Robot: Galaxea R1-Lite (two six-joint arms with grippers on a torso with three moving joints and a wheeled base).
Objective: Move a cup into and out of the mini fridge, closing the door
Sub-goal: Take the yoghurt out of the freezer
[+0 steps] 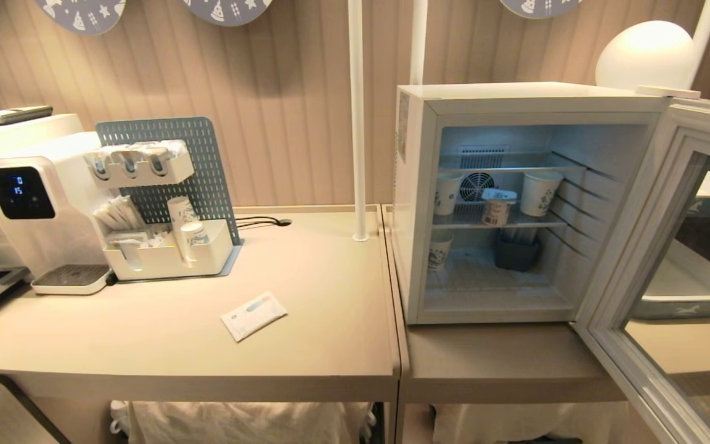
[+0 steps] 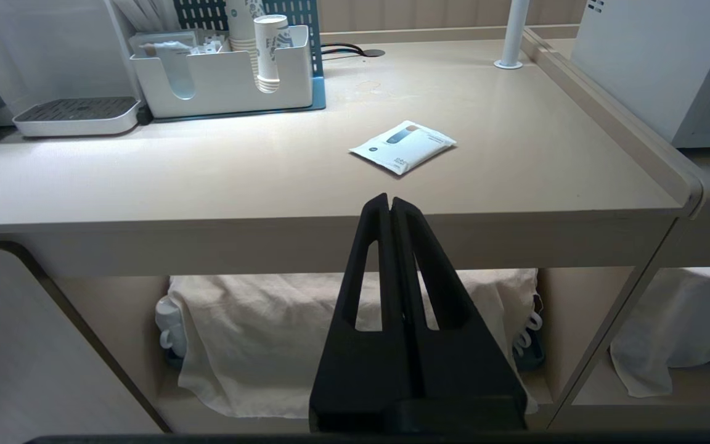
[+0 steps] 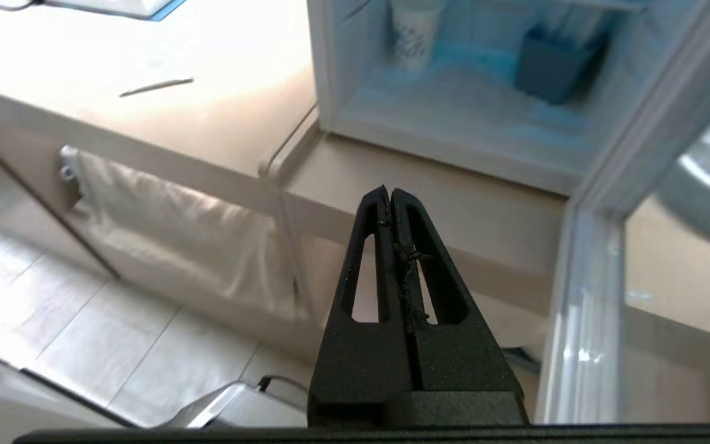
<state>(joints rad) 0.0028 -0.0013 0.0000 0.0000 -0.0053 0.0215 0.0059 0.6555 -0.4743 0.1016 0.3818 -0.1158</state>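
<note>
Two beige counters [image 1: 219, 345] stand edge to edge, and the mini fridge [image 1: 413, 203] sits on the right-hand one, close to its left edge and well back from its front edge, with the door [image 1: 651, 246] swung wide open out over the counter's front edge, its glass pane facing out over the front. On the left counter a white water dispenser [image 1: 34, 197] stands at the back left corner, just beside a white organiser [image 1: 164, 253] with a grey pegboard behind it that holds stacked paper cups and sachets; a flat white packet [image 1: 253, 315] lies alone toward the front middle of that counter. Inside the fridge, the cup [image 1: 497, 208] stands on the middle clear shelf, in front of the round fan grille, between two taller paper cups [image 1: 540, 192] on that shelf; a third paper cup and a dark bin sit on the floor below. The left gripper [image 2: 390, 200] hangs before the left counter's front edge, fingers pressed together and empty; the right gripper [image 3: 390, 192] is also pinched closed with nothing in it, below and in front of the fridge opening, beside the open door's lower edge
</note>
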